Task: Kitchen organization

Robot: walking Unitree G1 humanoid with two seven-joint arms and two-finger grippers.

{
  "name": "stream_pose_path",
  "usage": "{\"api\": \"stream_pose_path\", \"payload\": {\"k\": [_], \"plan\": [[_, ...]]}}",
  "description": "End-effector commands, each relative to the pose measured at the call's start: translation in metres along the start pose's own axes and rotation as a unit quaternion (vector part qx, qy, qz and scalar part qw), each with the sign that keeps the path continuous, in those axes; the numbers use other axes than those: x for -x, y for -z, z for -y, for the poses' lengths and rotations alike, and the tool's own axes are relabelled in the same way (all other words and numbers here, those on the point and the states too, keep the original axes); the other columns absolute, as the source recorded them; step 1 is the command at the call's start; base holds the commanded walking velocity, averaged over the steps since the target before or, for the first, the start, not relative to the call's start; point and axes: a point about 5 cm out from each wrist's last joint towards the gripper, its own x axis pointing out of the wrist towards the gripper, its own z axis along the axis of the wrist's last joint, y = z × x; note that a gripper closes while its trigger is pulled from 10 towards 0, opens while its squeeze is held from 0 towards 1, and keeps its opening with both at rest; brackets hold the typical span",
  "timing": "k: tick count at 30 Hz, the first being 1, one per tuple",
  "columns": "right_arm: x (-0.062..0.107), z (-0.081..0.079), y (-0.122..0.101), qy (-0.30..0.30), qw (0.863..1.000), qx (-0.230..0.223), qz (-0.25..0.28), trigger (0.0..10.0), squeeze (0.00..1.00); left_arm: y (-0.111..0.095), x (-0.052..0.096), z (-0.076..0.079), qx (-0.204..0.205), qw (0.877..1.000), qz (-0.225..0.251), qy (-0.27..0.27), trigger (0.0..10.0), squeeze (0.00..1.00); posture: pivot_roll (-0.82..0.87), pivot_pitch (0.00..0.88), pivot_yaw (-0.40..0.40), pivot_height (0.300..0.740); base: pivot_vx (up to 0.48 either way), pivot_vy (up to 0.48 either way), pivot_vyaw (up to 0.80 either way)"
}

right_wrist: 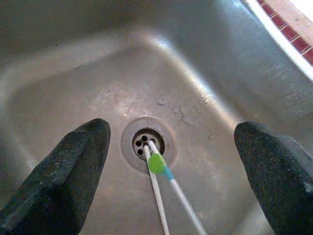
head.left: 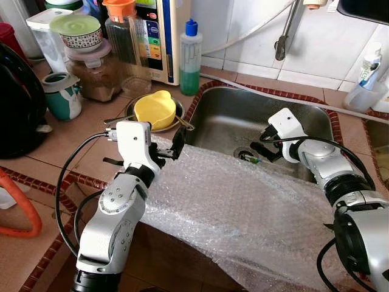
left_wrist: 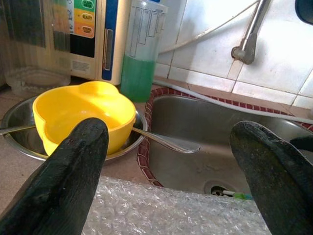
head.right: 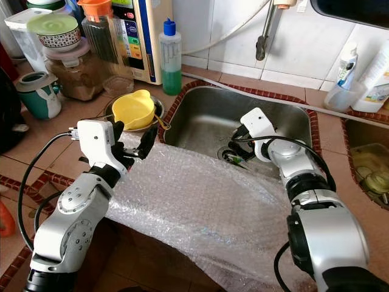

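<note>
**Bubble wrap across the sink edge, chopsticks loose at the drain**

Bubble wrap (head.left: 243, 213) lies draped over the worktop's front edge and down into the near side of the sink (head.left: 231, 115). That sheet is the first hazard, I judge: it is light and slippery, and either arm brushing it could drag it into the basin or off the front.

On the left, the left gripper (head.left: 163, 148) hovers over the wrap's left corner, jaws wide open and holding nothing. Just beyond it, at the sink's left rim, a yellow bowl (left_wrist: 83, 115) sits in a steel dish (left_wrist: 19, 127) with a spoon (left_wrist: 164, 142) whose handle reaches out over the rim. A forward reach from here could knock that handle and tip the spoon into the sink, or shove the bowl against the green bottle (head.left: 190, 58) behind it.

To the right, the right gripper (right_wrist: 171, 166) is down inside the basin, jaws spread open and empty, straddling the drain (right_wrist: 146, 144). A pair of white chopsticks (right_wrist: 164, 196) with a green band rests with its tips on the drain holes. They are thin and lie flat on smooth steel, so closing on them may pinch only one stick, or roll them aside. Pressing down could also scrape the fingertips on the metal.
</note>
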Motion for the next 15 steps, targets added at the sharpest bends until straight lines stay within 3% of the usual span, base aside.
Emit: {"api": "stream_pose_path", "payload": {"k": [1,2,3,4,5,6,13,15], "plan": [[0.002,0.008,-0.011,0.015,1.0,0.005,0.023,10.0,1.0,-0.003,0.001,0.002,-0.008,1.0,0.008,0.006,10.0,0.0,0.06,0.066,-0.014,0.74,0.0,0.0,0.0],[0.003,0.01,-0.019,0.033,0.998,0.006,0.052,10.0,1.0,-0.003,0.001,0.002,-0.01,1.0,0.009,0.004,10.0,0.0,0.07,0.065,-0.015,0.74,0.0,0.0,0.0],[0.004,0.012,-0.022,0.043,0.997,0.003,0.069,10.0,0.9,-0.004,0.001,0.001,-0.012,1.0,0.012,0.002,10.0,0.0,0.07,0.065,-0.015,0.74,0.0,0.0,0.0],[0.005,0.014,-0.027,0.059,0.994,-0.003,0.09,10.0,0.9,-0.006,0.001,-0.001,-0.021,1.0,0.018,-0.006,10.0,0.0,0.07,0.065,-0.016,0.74,0.0,0.0,0.0],[0.006,0.015,-0.03,0.069,0.992,-0.004,0.108,10.0,0.04,-0.008,0.001,-0.002,-0.028,0.999,0.024,-0.012,10.0,0.0,0.07,0.065,-0.016,0.74,0.0,0.0,0.0],[0.008,0.016,-0.033,0.085,0.988,-0.006,0.13,10.0,0.0,-0.01,0.0,-0.003,-0.039,0.999,0.032,-0.016,10.0,0.0,0.06,0.066,-0.014,0.74,0.0,0.0,0.0],[0.02,0.015,-0.031,0.142,0.969,-0.055,0.195,10.0,0.0,-0.017,-0.002,-0.002,-0.059,0.997,0.049,-0.01,10.0,0.0,0.05,0.065,-0.004,0.74,0.0,0.0,0.0],[0.031,0.01,-0.026,0.174,0.957,-0.069,0.221,10.0,0.0,-0.018,-0.004,0.001,-0.079,0.995,0.055,-0.002,10.0,0.0,0.03,0.062,0.008,0.74,0.0,0.0,0.0]]}}
